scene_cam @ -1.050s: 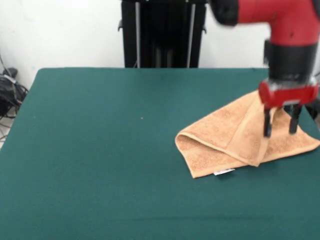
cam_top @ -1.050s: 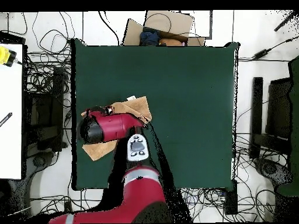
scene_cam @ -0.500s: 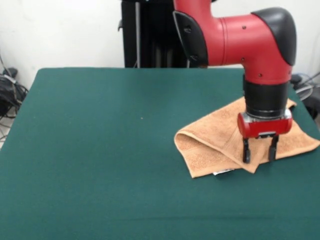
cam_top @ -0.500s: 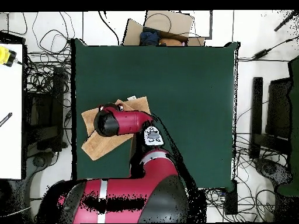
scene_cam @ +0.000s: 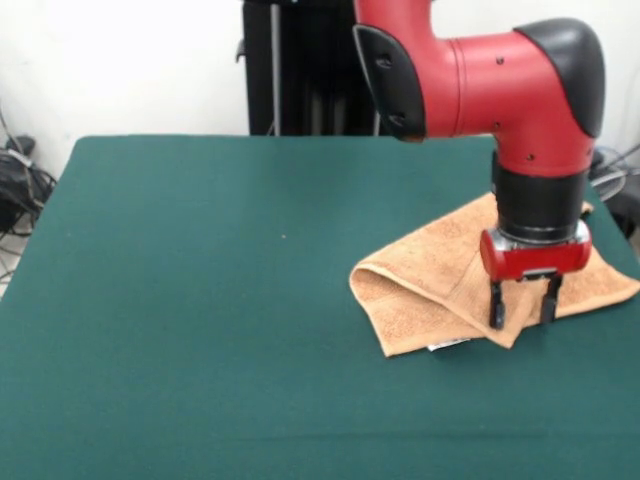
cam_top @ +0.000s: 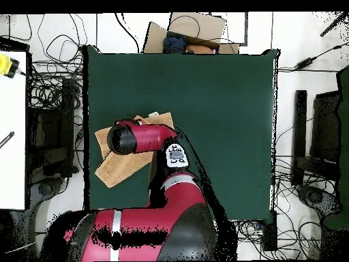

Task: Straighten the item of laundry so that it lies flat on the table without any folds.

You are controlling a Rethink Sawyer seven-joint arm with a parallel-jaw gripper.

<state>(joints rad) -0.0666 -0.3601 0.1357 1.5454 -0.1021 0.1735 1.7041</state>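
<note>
Towel (scene_cam: 430, 275) lies folded on the green table (scene_cam: 200, 330), far over to the right in the front view and close to the right edge. It is tan-orange terry, doubled over on itself: an upper layer slants from the far right down toward the near side and ends in a point just beside the gripper (scene_cam: 520, 312), while a rounded fold forms its left end. A woven band runs along the upper layer. A small white tag (scene_cam: 448, 344) sticks out from the near edge, lying on the cloth of the table.

Over the towel's near right part the red and black arm (scene_cam: 520, 90) comes down, its wrist pointing straight at the table. Both black fingers (scene_cam: 496, 308) hang spread apart with a clear gap between them, tips low over the pointed fold; nothing sits between them, and whether the tips touch the fabric cannot be told.

Seen from overhead, the towel (cam_top: 112, 170) lies near the table's left edge, about halfway along it, one corner reaching toward that edge, and the arm (cam_top: 140, 136) covers much of its middle. The rest of the table (cam_top: 218, 102) is bare green cloth.
</note>
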